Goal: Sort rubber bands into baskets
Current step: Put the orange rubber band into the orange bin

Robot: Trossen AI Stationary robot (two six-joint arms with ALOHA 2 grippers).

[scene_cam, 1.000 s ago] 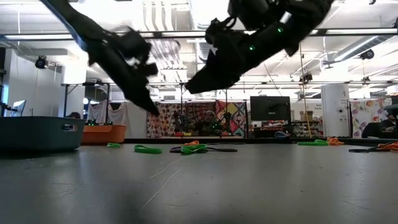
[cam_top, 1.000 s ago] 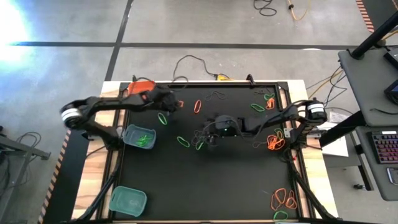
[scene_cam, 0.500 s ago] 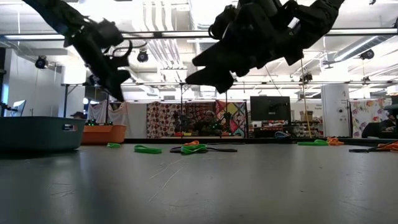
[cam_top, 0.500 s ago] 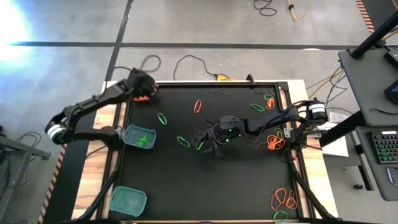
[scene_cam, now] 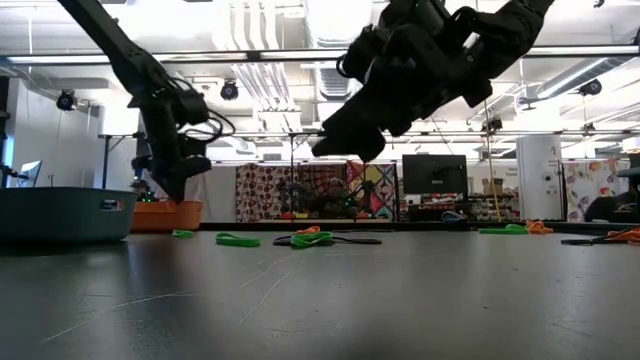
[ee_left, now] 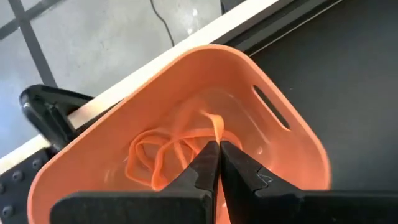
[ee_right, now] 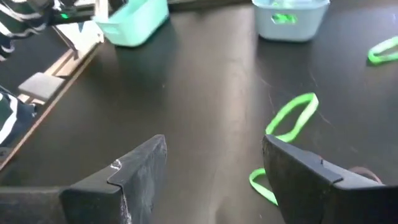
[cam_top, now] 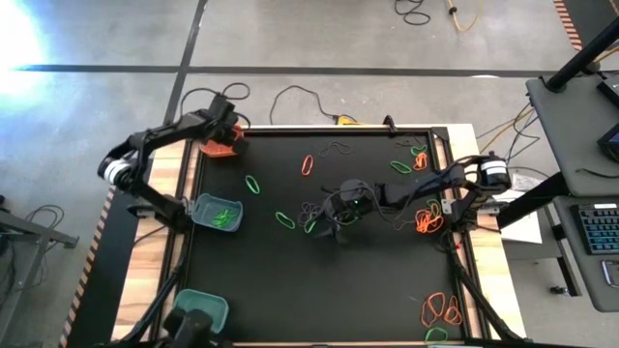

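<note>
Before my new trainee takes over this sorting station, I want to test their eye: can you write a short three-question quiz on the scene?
1. True or false: the left end effector holds an orange rubber band over the orange plastic basket.
2. Which colour band lies ahead of the right end effector? A black, B green, C orange.
3. How many teal plastic baskets stand on the table?

Key: 1 true; 2 B; 3 two.

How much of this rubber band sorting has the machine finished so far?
Early days. Some orange bands lie in the orange basket, some green ones in a teal basket. The left gripper is pinching an orange band over the orange basket; the right gripper hangs open over green bands. Many bands remain scattered.
</note>
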